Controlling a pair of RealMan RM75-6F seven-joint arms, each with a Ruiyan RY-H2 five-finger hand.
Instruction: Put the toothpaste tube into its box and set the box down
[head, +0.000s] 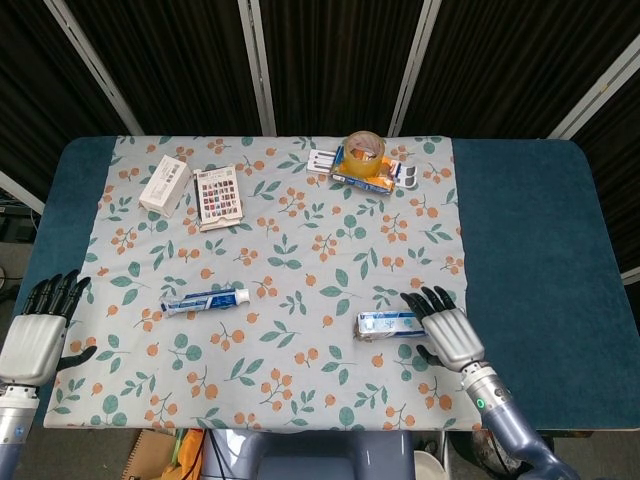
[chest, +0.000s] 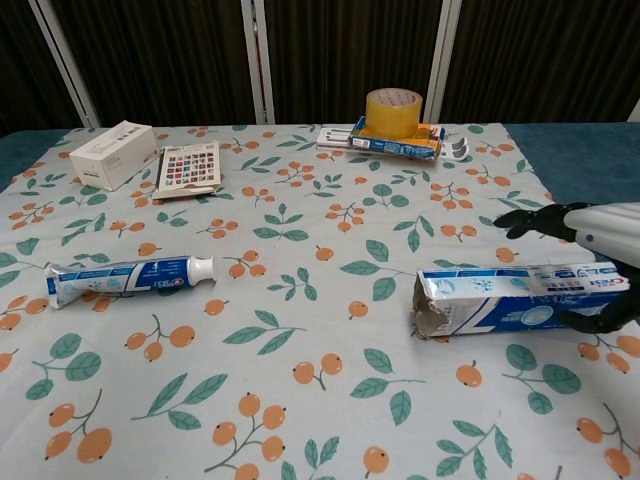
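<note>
The blue-and-white toothpaste tube lies on the floral cloth left of centre, cap pointing right. Its box lies right of centre with its torn open end facing left. My right hand hovers over the box's right end. Its fingers are spread beyond the box and its thumb is on the near side, not closed on it. My left hand is open at the table's left edge, well left of the tube, and shows only in the head view.
At the back left lie a white carton and a colour card. A yellow tape roll sits on a blue pack at the back centre. Bare blue table extends right of the cloth.
</note>
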